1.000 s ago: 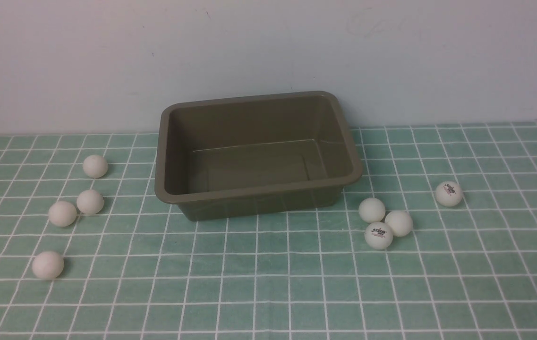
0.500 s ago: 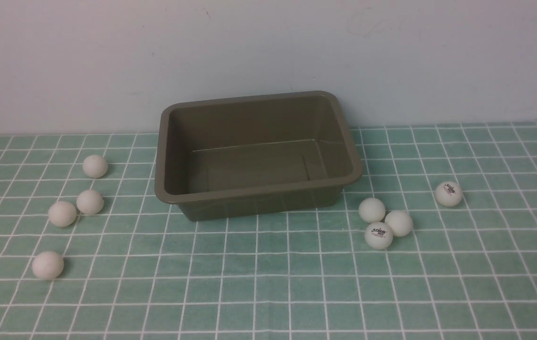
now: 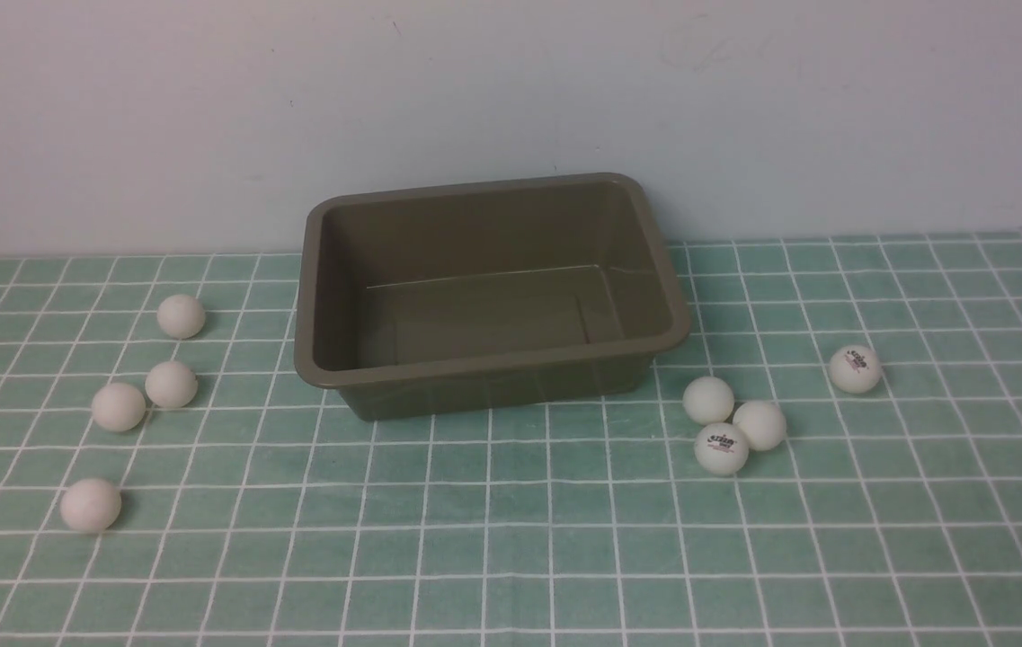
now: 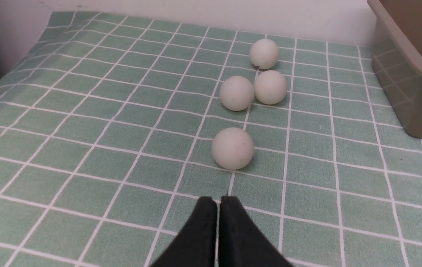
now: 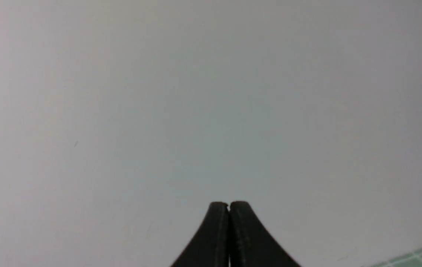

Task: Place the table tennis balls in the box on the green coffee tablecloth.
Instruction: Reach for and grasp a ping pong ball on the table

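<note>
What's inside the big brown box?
Nothing that I can see: the box shows a bare bottom, with no balls on it. The front rim hides a little strip of the inside, so I can't tell what is right behind it.

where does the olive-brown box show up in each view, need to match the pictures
Front view: the box, upper middle, shown whole.
Left wrist view: cut off at the picture's upper right corner; only one end shows.
Right wrist view: not in it.
Shared landmark: the green tablecloth with its white grid, in all three, though just a blurred sliver at the right wrist picture's lower right corner.
</note>
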Motion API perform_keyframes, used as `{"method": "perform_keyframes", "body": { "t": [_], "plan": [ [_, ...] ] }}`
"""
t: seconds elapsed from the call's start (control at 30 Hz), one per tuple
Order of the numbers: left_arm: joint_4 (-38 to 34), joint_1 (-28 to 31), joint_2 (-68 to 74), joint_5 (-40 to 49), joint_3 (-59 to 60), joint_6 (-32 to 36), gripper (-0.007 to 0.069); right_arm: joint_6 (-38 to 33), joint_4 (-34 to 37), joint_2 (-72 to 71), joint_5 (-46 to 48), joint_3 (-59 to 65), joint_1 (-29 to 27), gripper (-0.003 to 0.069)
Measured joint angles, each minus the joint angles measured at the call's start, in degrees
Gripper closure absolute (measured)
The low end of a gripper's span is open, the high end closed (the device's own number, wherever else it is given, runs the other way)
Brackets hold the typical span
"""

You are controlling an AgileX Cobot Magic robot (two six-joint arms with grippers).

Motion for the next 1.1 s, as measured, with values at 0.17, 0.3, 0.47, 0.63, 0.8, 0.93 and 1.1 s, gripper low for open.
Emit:
{"method": "perform_keyframes", "body": {
  "t": [0.17,0.3,0.47,0.63,0.8,0.93,1.1],
  "plan": [
    [0.0,0.0,0.0,0.0,0.0,0.0,0.0629,-0.1,-11.7,8.7,14.0,-9.3,0.0,0.0672],
    [0.0,0.0,0.0,0.0,0.0,0.0,0.0629,-0.1,-13.1,17.0,19.6,-13.9,0.0,0.0670],
    [0.0,0.0,0.0,0.0,0.0,0.0,0.0629,-4.5,-7.2,31.7,26.0,-21.6,0.0,0.0670],
    [0.0,0.0,0.0,0.0,0.0,0.0,0.0629,-8.3,-1.3,43.1,28.6,-28.8,0.0,0.0670],
    [0.0,0.0,0.0,0.0,0.0,0.0,0.0629,-12.6,2.2,51.7,28.7,-33.7,2.8,0.0670],
    [0.0,0.0,0.0,0.0,0.0,0.0,0.0629,-13.2,1.4,60.4,28.5,-38.4,10.2,0.0668],
    [0.0,0.0,0.0,0.0,0.0,0.0,0.0629,-4.7,-11.3,76.6,28.7,-45.2,18.9,0.0668]
  ]
}}
